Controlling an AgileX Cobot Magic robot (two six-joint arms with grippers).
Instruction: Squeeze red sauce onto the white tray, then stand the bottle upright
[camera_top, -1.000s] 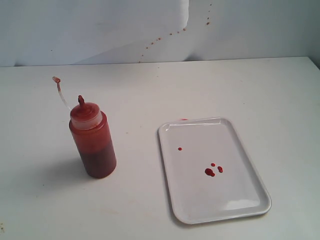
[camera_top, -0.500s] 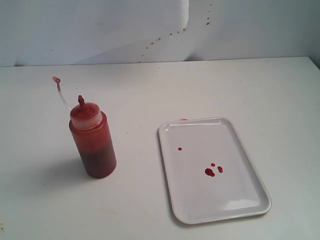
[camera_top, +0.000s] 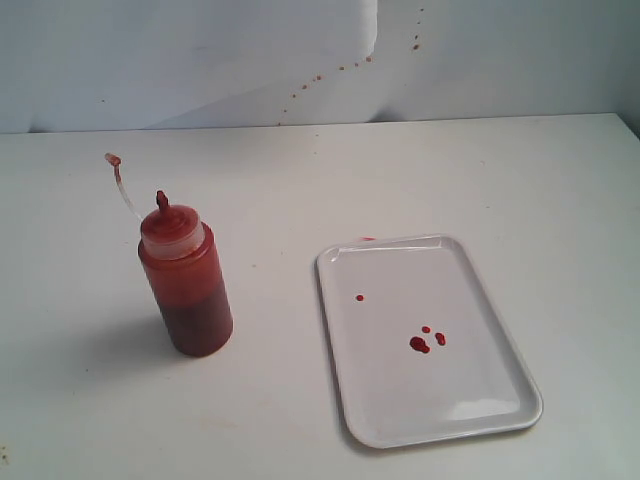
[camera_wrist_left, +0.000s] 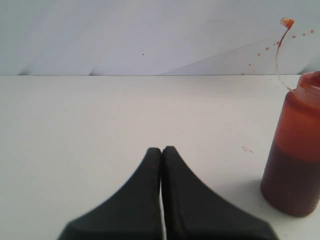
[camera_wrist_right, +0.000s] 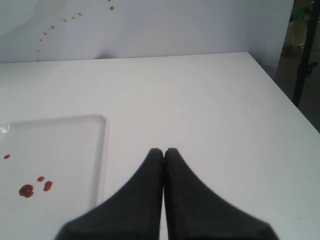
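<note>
Nothing has shifted this past second, the bottle (camera_top: 187, 290) upright on the desk (camera_top: 400, 170), sauce drops (camera_top: 419, 344) on the tray (camera_top: 440, 400), both pairs of jaws closed and empty, so the task looks finished.

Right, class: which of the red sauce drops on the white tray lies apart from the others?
The tiny drop on the side of the white tray toward the bottle. It lies alone; the other three cluster near the tray's middle.

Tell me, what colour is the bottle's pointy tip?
Red. The nozzle shows best in the exterior view.
</note>
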